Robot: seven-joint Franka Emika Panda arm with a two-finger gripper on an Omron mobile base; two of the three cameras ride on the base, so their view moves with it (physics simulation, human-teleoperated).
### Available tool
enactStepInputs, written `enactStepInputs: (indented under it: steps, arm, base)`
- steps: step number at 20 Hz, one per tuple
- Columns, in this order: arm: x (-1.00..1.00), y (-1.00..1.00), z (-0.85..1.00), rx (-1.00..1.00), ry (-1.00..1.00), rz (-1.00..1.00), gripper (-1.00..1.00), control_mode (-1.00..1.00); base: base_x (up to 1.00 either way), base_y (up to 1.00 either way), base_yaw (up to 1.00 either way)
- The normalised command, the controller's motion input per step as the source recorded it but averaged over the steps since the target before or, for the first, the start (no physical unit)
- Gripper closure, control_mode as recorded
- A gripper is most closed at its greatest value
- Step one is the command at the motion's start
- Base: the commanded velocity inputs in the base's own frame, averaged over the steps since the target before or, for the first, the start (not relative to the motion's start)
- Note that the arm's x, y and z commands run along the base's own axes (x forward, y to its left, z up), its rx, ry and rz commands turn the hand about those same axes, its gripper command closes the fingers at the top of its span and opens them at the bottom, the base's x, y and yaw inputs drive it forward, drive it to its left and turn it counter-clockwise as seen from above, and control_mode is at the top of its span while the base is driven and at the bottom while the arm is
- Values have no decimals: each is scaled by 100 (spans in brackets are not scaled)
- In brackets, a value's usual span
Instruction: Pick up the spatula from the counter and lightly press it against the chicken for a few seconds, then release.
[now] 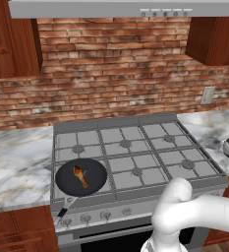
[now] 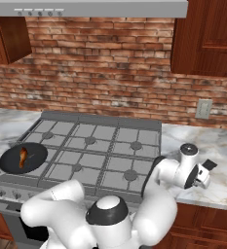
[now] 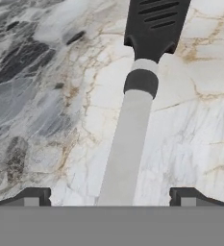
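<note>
The spatula (image 3: 130, 129) lies flat on the marble counter (image 3: 46, 96), its grey handle running up to a black slotted blade (image 3: 154, 24). My gripper (image 3: 111, 197) hangs open right over the handle, one fingertip on each side and neither touching it. From the right base view, the gripper (image 2: 201, 181) points down at the counter to the right of the stove. A browned piece of chicken (image 1: 80, 175) (image 2: 23, 156) rests in a black pan (image 1: 94, 184) (image 2: 34, 160) on the stove's front left burner.
The grey gas stove (image 1: 135, 152) (image 2: 95, 151) sits between two marble counter stretches. A brick wall runs behind, with an outlet (image 2: 203, 108) above the right counter. Wooden cabinets and a range hood hang overhead.
</note>
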Motion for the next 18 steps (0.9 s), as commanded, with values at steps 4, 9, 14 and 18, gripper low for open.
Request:
enactStepInputs:
  steps: [4,9,14,18]
  arm:
    - [13,-3,-21,0,4,0,100,-100]
    - [6,-3,-19,1,3,0,100,-100]
    - [0,0,-23,2,2,0,100,-100]
    - [0,0,-23,3,1,0,100,-100]
  base:
    - [0,0,0]
    - [0,0,0]
    - [0,0,0]
    - [0,0,0]
